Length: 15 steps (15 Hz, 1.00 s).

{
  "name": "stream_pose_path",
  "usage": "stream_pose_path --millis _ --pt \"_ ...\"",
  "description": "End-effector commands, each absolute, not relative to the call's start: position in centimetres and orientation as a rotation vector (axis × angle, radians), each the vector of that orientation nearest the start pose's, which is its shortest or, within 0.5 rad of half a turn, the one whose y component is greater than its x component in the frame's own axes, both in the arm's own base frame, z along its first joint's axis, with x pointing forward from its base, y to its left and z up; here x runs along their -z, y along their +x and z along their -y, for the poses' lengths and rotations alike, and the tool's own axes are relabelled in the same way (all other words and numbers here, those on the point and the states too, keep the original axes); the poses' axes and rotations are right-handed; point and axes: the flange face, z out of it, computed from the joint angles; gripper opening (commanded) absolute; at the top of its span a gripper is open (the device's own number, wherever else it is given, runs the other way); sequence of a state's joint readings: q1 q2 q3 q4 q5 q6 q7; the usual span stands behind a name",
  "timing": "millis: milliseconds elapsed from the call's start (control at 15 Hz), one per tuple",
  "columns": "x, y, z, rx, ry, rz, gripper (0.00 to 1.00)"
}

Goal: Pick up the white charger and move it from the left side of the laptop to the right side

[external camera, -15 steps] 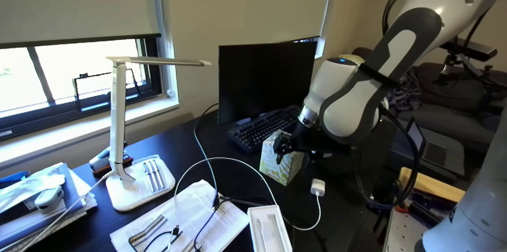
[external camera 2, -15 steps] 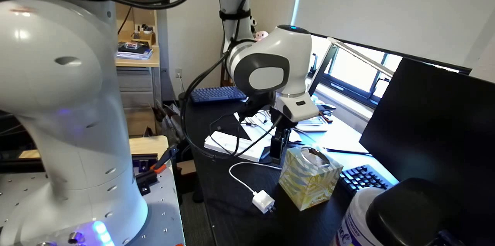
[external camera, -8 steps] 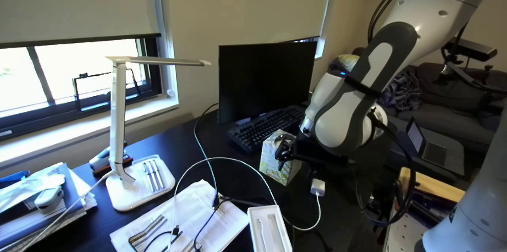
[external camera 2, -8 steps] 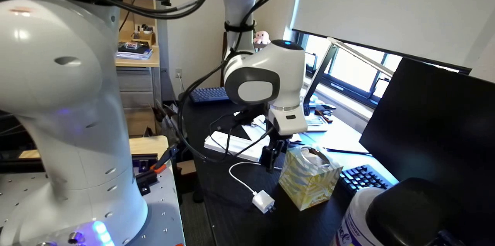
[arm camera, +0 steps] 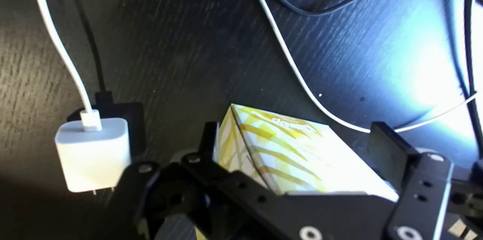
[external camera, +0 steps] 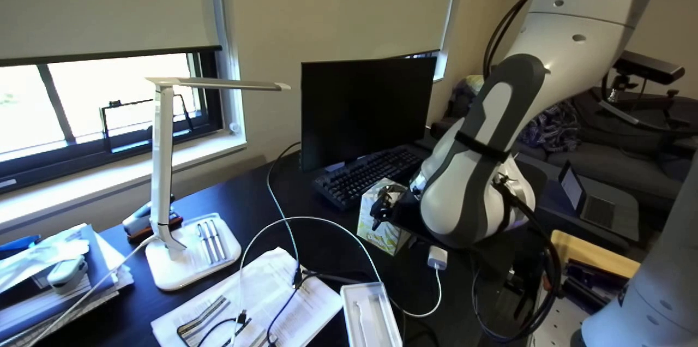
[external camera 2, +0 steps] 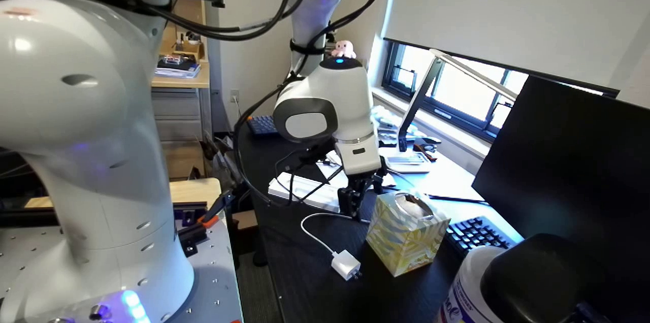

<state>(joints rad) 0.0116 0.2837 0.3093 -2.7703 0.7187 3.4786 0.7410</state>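
1. We have the gripper, jaws spread wide.
2. Wrist view: we see white charger on desk, gripper's 9 o'clock.
3. Same view: tissue box at charger's 3 o'clock.

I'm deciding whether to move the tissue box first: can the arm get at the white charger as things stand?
Probably yes: the open gripper hangs nearby, and nothing lies over the white charger; the tissue box stands apart from it.
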Motion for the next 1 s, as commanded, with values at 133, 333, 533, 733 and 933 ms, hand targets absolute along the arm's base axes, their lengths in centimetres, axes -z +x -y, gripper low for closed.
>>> stream_pose_path --millis 133,333,533,733,933 --pt "-17.1 38.2 -5.1 0.473 -2.437 -1.626 1.00" --pt "-17.1 38.3 -5.1 0.474 -2.436 -1.625 1.00" --pt "-17.2 37.9 -5.9 0.271 -2.470 -1.594 1.00" --pt "-17.3 36.1 -7.2 0.027 -2.544 -1.505 1.00" --pt "-17.7 34.7 -7.8 -0.245 -2.509 -1.462 1.00"
